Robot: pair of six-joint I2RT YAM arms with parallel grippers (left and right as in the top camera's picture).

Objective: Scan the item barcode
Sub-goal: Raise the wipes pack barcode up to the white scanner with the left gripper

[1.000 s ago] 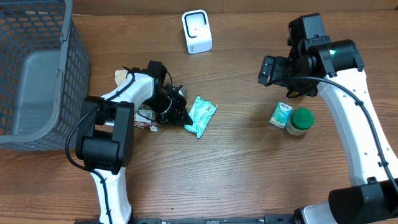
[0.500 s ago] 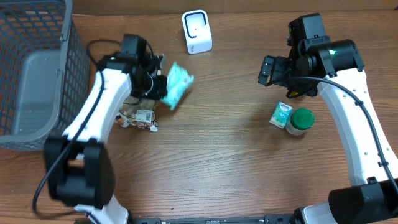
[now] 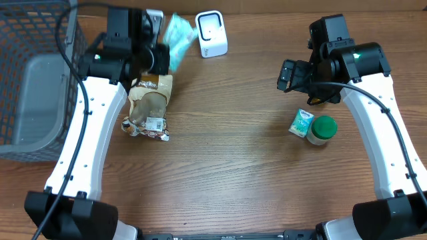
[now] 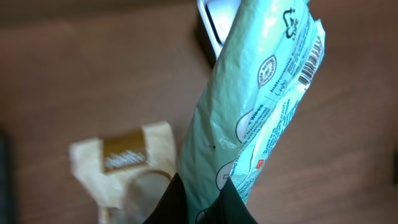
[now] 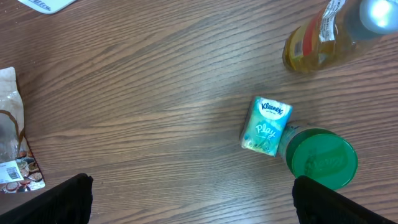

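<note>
My L fingers (image 4: pixel 231 208) clamp the teal wipes pack (image 4: pixel 261 112) just beside the white scanner (image 3: pixel 211 33), barcode (image 4: pixel 311 62) showing. R fingers (image 5: pixel 65 199) wide open over bench (image 3: pixel 233 167), holding nothing.

The wipes pack (image 4: pixel 261 112) is sitting in the left gripper (image 4: pixel 200 208) and sticking out ahead of it, its far end just beside the scanner (image 3: pixel 211 33). The snack bag (image 3: pixel 150 107) is lying on the table (image 3: pixel 233 173) below this gripper; the basket (image 3: pixel 73 60) is standing to its left. In front of the right gripper (image 3: pixel 287 75), the tissue pack (image 3: pixel 301 123) is touching the jar (image 3: pixel 323 129).
</note>
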